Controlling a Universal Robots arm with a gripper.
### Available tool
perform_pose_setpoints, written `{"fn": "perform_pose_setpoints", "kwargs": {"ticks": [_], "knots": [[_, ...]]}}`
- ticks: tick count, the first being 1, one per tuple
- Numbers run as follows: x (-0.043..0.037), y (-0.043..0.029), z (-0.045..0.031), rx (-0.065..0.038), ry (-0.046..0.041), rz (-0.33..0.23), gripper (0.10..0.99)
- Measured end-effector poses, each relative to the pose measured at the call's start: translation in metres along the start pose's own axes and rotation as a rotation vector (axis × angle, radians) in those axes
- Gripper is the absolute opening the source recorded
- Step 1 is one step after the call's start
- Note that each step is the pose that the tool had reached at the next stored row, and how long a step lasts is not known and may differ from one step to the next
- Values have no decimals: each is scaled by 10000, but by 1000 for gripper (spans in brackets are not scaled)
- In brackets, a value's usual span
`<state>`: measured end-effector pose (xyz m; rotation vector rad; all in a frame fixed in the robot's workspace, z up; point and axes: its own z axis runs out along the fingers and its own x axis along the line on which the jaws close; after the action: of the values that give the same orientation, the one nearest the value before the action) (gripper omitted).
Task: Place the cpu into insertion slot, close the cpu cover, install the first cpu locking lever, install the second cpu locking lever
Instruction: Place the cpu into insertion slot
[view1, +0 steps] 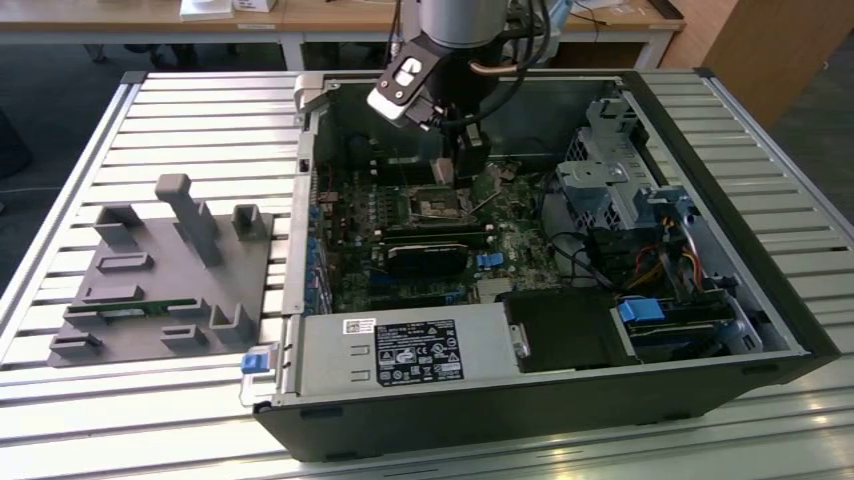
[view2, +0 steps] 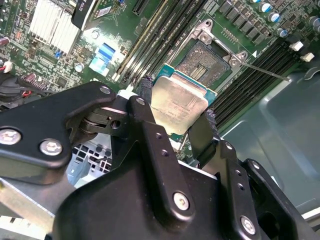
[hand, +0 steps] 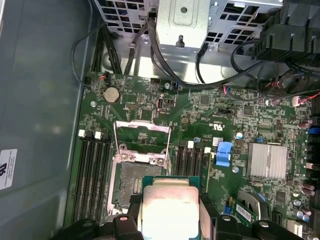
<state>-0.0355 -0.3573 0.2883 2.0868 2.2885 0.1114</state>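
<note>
The end effector (view2: 178, 104) is clenched on the square silver chip (hand: 170, 207), holding it by two edges close over the bare socket (hand: 134, 185), whose metal cover (hand: 145, 126) stands open.

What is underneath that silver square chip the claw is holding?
The cpu, held by the gripper, hangs above the green circuit board, partly over the open insertion slot. The cpu cover stands raised. The slot's part beneath the chip is hidden.
</note>
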Motion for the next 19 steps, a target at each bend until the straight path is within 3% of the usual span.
{"fn": "perform_pose_setpoints", "kwargs": {"ticks": [19], "knots": [[-1,-7,82,1,0,0,537]]}}
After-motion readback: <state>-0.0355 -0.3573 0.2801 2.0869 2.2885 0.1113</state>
